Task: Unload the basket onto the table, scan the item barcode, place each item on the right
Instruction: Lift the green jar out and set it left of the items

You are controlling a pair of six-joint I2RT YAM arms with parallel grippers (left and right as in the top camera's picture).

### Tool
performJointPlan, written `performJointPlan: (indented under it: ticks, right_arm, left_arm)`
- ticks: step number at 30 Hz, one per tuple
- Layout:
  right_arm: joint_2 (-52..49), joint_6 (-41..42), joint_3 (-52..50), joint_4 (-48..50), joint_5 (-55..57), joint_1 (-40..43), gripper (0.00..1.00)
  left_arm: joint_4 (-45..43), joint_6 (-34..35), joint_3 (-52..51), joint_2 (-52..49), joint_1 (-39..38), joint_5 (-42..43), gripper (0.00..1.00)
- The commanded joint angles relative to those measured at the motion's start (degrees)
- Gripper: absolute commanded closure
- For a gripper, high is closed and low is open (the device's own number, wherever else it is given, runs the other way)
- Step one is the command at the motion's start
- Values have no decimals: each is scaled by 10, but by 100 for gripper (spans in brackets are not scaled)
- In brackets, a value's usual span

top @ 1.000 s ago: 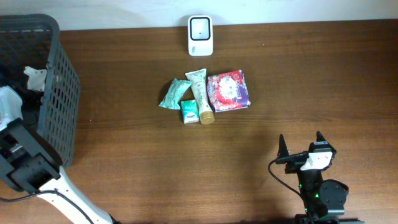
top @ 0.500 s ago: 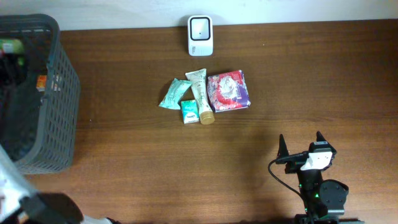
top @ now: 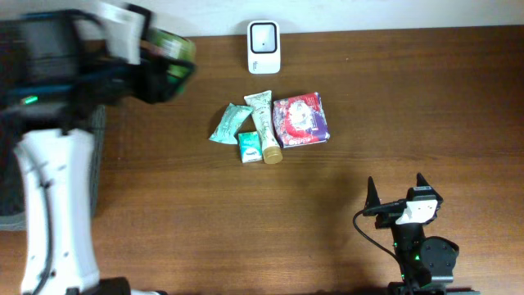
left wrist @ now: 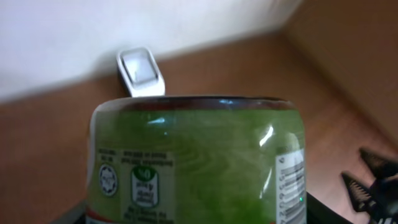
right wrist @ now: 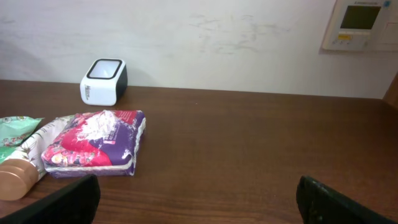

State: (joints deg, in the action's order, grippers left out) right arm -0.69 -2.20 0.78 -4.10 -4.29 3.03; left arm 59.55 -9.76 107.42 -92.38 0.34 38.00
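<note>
Two arms share a brown counter (top: pixel 164 213), with a white scanner (top: pixel 264 47) standing at its back edge. From overhead, the left arm (top: pixel 49 180) is a blur at upper left, its jaws holding a green container (top: pixel 168 53) above the counter, left of the scanner. Only the left wrist camera shows the label: a barcode (left wrist: pixel 289 186) runs down the container's right side (print too soft to read). The right arm (top: pixel 417 238) sits at lower right, jaws spread wide and empty. Its wrist camera alone catches a wall panel (right wrist: pixel 360 23). Four items lie mid-counter: teal packet (top: pixel 228 123), tube (top: pixel 264 123), small green box (top: pixel 250 148), red-and-purple pack (top: pixel 300 120).
</note>
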Motion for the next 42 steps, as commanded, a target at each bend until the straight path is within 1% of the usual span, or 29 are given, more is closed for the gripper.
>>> performJointPlan:
  ticks: [1,2,3,4,5,7,8,11,12,13,14,16,17,18,21,22,23,24,29,32,34,35,36,37,40,42]
  right_arm:
    - [3,-2,-5,-1,1,4,1]
    - [3,-2,-5,-1,1,4,1]
    - [3,-2,-5,-1,1,4,1]
    - [3,-2,-5,-1,1,4,1]
    - [3,-2,-5,-1,1,4,1]
    - [3,-2,-5,-1,1,4,1]
    - [3,-2,-5,-1,1,4,1]
    - [3,-2,-5,-1,1,4,2]
    - [3,-2,-5,-1,1,4,1]
    - [3,-2,-5,-1,1,4,1]
    - [3,-2,-5,-1,1,4,1]
    - [3,-2,-5,-1,1,4,1]
    - [3,-2,-5,-1,1,4,1]
    - [3,-2,-5,-1,1,4,1]
    - [3,-2,-5,-1,1,4,1]
    - [3,-2,-5,-1,1,4,1]
    - [3,-2,-5,-1,1,4,1]
    - [3,-2,-5,-1,1,4,1]
    - [3,-2,-5,-1,1,4,1]
    - [3,-2,-5,-1,1,4,2]
    - [3,-2,-5,-1,1,4,1]
    - [3,-2,-5,-1,1,4,1]
    - [3,-2,-5,-1,1,4,1]
    - [3,-2,-5,-1,1,4,1]
    - [3,-2,-5,-1,1,4,1]
    - [3,-2,-5,-1,1,4,1]
  left_arm:
    - [32,53,2,-63,-87,-210,71]
    - [41,78,2,-82,-104,-254,71]
    - [49,109,2,-103,-118,-292,75]
    - [55,141,2,-128,-130,-326,76]
    - [58,169,2,-162,-140,-371,76]
    - [59,197,2,-209,-143,-436,74]
    - [59,198,2,-235,-143,-452,74]
    - [66,219,2,-312,-142,-453,74]
    - [65,226,2,-337,-142,-454,69]
    - [61,226,2,-351,-142,-454,66]
    - [50,226,2,-375,-142,-456,64]
    - [43,226,2,-385,-141,-459,62]
    - [43,226,2,-384,-141,-460,49]
    - [45,226,5,-384,-141,-460,47]
    - [75,226,52,-384,-136,-460,30]
    - [98,226,91,-384,-131,-459,18]
    - [116,226,124,-383,-129,-459,18]
    - [138,226,167,-383,-125,-458,1]
    - [229,214,372,-383,-122,-459,0]
    - [260,189,495,-383,-116,-460,4]
    - [271,189,614,-382,-103,-460,5]
    - [271,189,667,-381,-92,-460,2]
    - [269,189,728,-378,-73,-460,1]
    - [252,189,721,-357,-57,-463,1]
    - [220,189,723,-318,28,-518,1]
    - [221,192,723,-316,78,-518,1]
